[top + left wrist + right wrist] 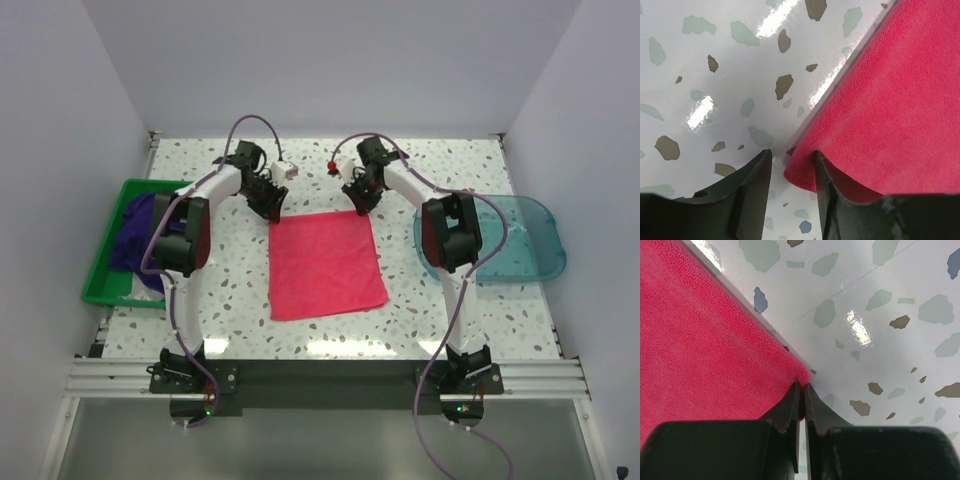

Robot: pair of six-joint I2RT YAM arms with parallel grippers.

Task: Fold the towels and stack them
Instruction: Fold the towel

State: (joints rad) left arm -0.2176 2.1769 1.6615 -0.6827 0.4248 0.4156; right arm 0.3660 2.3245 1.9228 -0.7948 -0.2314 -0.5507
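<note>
The hot pink towel lies spread flat in the middle of the table. My left gripper is at its far left corner. In the left wrist view the left gripper is open, with the corner of the pink towel poking between the two fingers. My right gripper is at the far right corner. In the right wrist view the right gripper is shut on the corner tip of the pink towel. Dark purple towels lie bunched in the green bin. A grey-white towel is in view there too.
The green plastic bin stands at the left edge of the speckled table. The translucent teal tray lies at the right. White walls close the back and both sides.
</note>
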